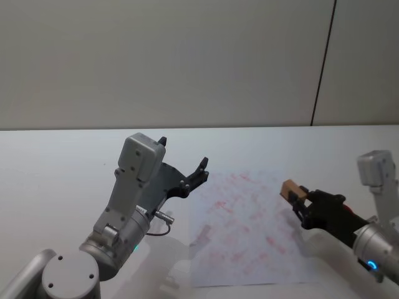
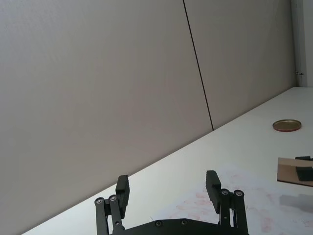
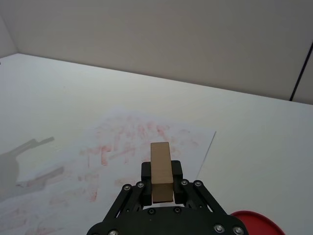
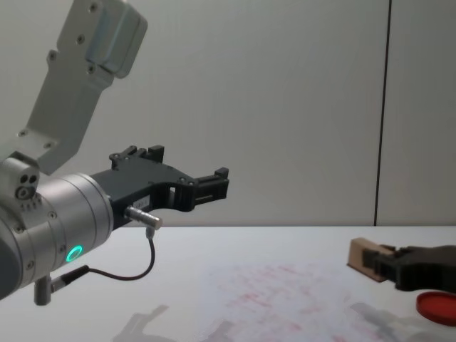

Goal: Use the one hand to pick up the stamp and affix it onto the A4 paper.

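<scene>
The stamp point(image 1: 289, 188) is a small tan wooden block, and my right gripper point(image 1: 301, 199) is shut on it, holding it just above the right edge of the A4 paper point(image 1: 246, 227). The right wrist view has the stamp point(image 3: 160, 155) sticking out between the black jaws of the right gripper point(image 3: 162, 172), over the paper point(image 3: 122, 147) with its faint red marks. From the chest view the stamp point(image 4: 363, 258) hovers a little above the sheet point(image 4: 278, 288). My left gripper point(image 1: 184, 154) hangs open and raised left of the paper, holding nothing.
A flat red round ink pad point(image 4: 436, 306) lies on the white table right of the paper, close under the right gripper, and it is also in the right wrist view point(image 3: 254, 223). A grey wall stands behind the table.
</scene>
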### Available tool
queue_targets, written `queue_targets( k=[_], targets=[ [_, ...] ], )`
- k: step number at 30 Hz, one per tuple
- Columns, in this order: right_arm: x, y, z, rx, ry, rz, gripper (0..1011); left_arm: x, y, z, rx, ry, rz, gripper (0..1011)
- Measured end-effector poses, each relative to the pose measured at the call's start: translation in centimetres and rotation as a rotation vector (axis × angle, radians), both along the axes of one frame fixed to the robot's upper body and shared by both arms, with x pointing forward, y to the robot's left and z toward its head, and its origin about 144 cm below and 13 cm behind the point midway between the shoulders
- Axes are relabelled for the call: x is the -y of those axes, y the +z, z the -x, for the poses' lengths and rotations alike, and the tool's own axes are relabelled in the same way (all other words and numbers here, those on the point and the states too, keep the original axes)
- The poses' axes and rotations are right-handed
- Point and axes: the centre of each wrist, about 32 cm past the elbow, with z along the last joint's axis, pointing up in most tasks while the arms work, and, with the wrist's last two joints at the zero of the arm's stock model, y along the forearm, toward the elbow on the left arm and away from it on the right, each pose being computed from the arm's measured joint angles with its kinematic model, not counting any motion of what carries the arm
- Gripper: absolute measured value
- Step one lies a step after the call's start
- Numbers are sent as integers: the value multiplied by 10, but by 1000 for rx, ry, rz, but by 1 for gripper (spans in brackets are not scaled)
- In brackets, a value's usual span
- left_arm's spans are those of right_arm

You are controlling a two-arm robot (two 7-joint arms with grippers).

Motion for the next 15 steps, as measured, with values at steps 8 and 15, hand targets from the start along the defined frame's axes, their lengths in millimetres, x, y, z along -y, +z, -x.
queue_targets(
  k=[8, 15],
  targets=[
    [-13, -4, -5, -23, 41, 13, 219, 0, 0, 0, 0, 0, 0, 993],
    [-20, -10, -7, -39, 59, 23, 219, 0, 0, 0, 0, 0, 0, 993]
  ],
)
